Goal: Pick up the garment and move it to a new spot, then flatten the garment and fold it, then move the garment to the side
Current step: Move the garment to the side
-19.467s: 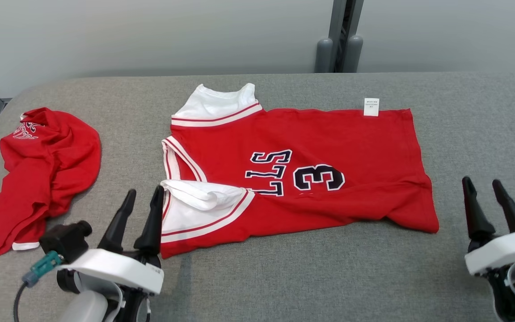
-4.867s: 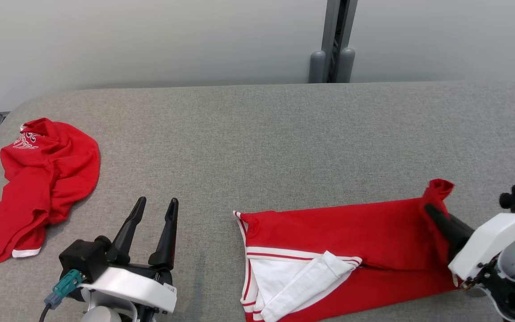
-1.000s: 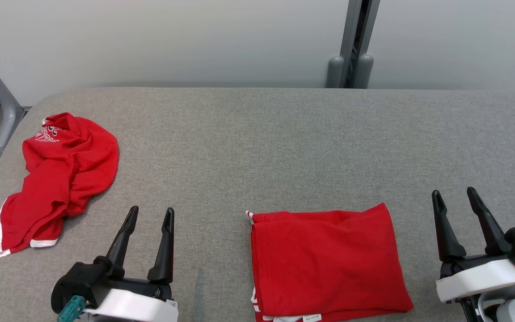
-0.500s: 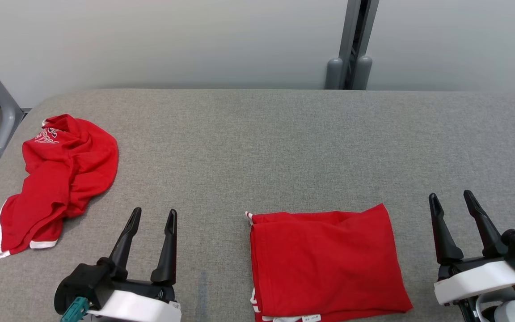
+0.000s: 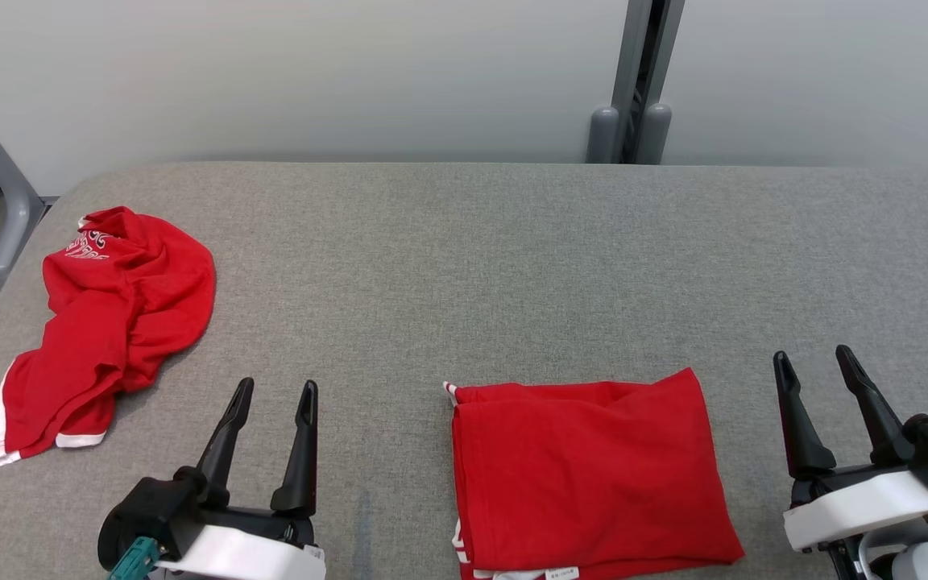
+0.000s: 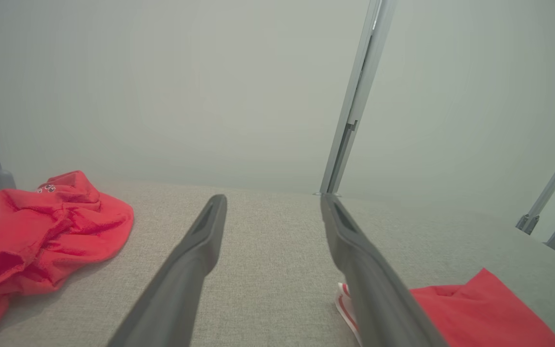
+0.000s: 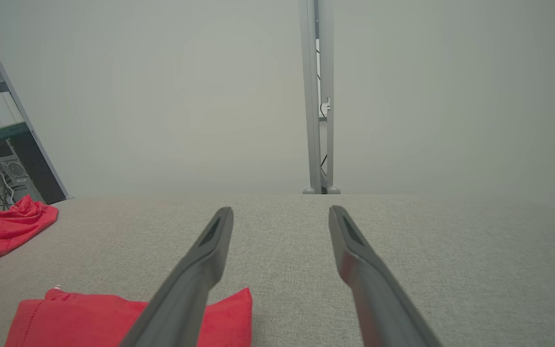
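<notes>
The red garment [image 5: 593,471] lies folded into a neat rectangle near the table's front edge, right of centre, with a white label peeking out at its near edge. It also shows low right in the left wrist view [image 6: 475,308] and low left in the right wrist view [image 7: 85,318]. My left gripper [image 5: 277,388] rests open to the garment's left, empty. To the garment's right, my right gripper [image 5: 812,356] stands open with nothing between its fingers. Neither touches the cloth.
A second red garment [image 5: 101,322] lies crumpled at the table's left end, also in the left wrist view [image 6: 41,231]. The grey padded table [image 5: 464,266] stretches bare behind the folded piece. A grey post [image 5: 637,80] stands against the wall behind.
Both grippers stay open and nearly still. The whole picture shifts slightly, so the camera has moved a little; the folded garment lies as before.
</notes>
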Motion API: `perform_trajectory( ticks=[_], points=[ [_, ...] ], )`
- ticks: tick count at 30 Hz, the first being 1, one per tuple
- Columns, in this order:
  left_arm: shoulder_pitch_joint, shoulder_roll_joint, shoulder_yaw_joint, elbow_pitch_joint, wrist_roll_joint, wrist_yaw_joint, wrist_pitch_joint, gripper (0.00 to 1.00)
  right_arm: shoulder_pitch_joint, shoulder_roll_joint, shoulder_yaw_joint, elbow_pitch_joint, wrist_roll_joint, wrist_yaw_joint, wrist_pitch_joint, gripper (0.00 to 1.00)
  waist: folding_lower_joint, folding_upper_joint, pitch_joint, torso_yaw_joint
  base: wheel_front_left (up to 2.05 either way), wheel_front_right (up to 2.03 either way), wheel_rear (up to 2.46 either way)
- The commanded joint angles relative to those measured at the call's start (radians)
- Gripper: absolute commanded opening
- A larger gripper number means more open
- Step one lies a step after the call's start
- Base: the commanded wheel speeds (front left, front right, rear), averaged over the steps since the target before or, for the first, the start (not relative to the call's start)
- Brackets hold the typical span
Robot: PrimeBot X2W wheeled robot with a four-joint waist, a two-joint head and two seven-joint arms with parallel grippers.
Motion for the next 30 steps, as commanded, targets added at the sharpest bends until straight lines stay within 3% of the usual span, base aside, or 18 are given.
perform_trajectory(
  ticks=[1, 30],
  points=[
    [0.003, 0.003, 0.002, 0.002, -0.002, 0.003, -0.003, 1.00, -0.004, -0.007, -0.003, 0.000, -0.004, 0.000, -0.006, 1.00, 0.0000, -0.0001, 0.000, 0.001, 0.00, 0.00, 0.00],
    [-0.053, 0.003, -0.002, 0.015, 0.002, 0.004, -0.003, 1.00, -0.038, 0.016, 0.130, 0.189, 0.188, 0.000, 0.227, 1.00, 0.0000, -0.0001, 0.075, 0.012, 0.00, 0.00, 0.00]
  ],
)
